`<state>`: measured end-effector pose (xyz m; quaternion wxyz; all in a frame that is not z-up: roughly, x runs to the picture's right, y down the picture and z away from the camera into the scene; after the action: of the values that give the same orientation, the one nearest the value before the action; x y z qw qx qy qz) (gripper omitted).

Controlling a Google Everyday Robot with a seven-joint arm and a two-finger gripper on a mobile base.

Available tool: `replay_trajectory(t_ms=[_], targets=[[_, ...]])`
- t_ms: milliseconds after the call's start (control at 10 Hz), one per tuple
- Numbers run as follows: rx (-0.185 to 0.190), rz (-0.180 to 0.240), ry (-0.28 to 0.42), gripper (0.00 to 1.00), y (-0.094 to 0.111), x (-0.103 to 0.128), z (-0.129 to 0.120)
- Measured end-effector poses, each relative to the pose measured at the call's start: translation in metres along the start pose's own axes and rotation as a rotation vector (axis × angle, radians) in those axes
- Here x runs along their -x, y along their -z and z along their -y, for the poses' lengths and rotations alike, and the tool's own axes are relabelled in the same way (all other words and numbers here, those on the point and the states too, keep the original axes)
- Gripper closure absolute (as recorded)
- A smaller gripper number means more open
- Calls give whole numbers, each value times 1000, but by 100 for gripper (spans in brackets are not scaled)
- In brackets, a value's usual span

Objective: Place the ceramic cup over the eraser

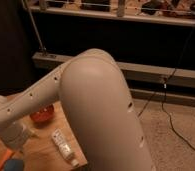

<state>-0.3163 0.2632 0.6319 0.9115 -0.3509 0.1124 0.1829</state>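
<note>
Seeing the gripper [16, 139] low at far left, over the wooden table [41, 144], at the end of the white forearm. It's mostly hidden from here, so I can't tell whether it's apart or closed. Just below it, at the bottom edge, is a rounded blue shape, probably the ceramic cup [13, 164], cut off by the frame. An orange item [4, 152] sits just beside the cup, up and to its left. Next right, the red-orange bowl [42, 114] is on the table, partly behind the forearm. A white oblong object [63, 145] lies near the table's right edge. The arm's big white elbow [101, 110] fills mid-view. Far right, a black cable [166, 115] runs down across the floor.
</note>
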Motion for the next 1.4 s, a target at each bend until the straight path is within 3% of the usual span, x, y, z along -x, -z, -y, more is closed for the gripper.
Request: replay_trajectory(t_ms=[500,700,1000,1100,1200,1400], targets=[[7,16,278,35,-16,17,-54],[32,32,347,35,-21,23,-71],[98,84,421,35,-25,34,-93],[110,106,441,35,-25,38,-96],[122,154,473,35,-24,46,-98],[126,196,503,35,-22,50,-98]])
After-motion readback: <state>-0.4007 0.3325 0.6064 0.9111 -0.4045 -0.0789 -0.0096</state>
